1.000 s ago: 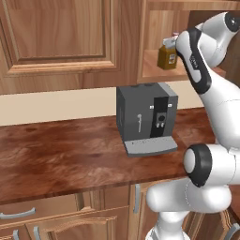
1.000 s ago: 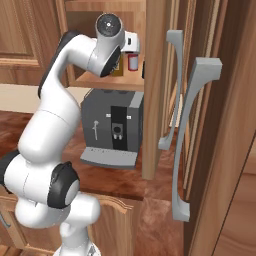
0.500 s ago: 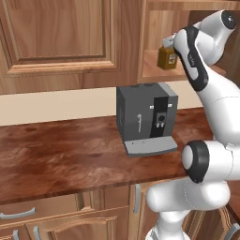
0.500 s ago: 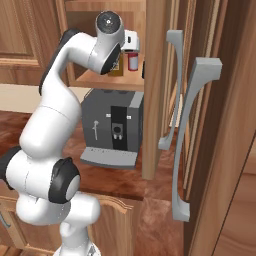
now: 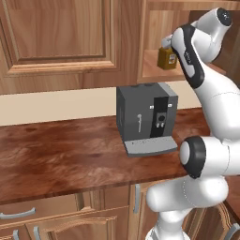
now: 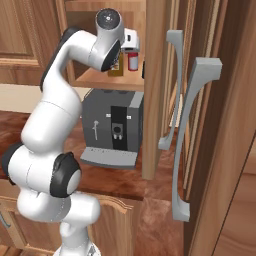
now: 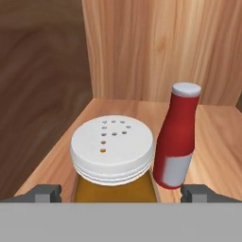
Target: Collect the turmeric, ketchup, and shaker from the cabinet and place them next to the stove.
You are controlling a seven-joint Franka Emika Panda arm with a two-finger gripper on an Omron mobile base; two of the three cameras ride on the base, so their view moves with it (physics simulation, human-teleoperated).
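The turmeric (image 7: 112, 147), an amber jar with a white perforated lid, stands on the cabinet shelf (image 7: 217, 137) right in front of the hand. My gripper (image 7: 121, 193) is open, one dark fingertip (image 7: 45, 193) to each side of the jar and apart from it. The ketchup (image 7: 179, 137), a slim red bottle with a white cap, stands upright just right of the jar. From the base, the turmeric (image 5: 167, 58) shows beside my wrist, and the ketchup (image 6: 133, 60) under my hand in the open cabinet (image 6: 100, 77). The shaker and the stove are out of view.
A grey coffee machine (image 5: 146, 117) sits on the wooden counter (image 5: 56, 150) directly under the cabinet shelf. The cabinet's side post (image 6: 152, 90) and tall wooden doors with long grey handles (image 6: 197, 135) stand close on the right.
The arm has shifted slightly and brought the hand a little closer to the jar on the shelf. The jaws stayed open; the jar and bottle have not moved.
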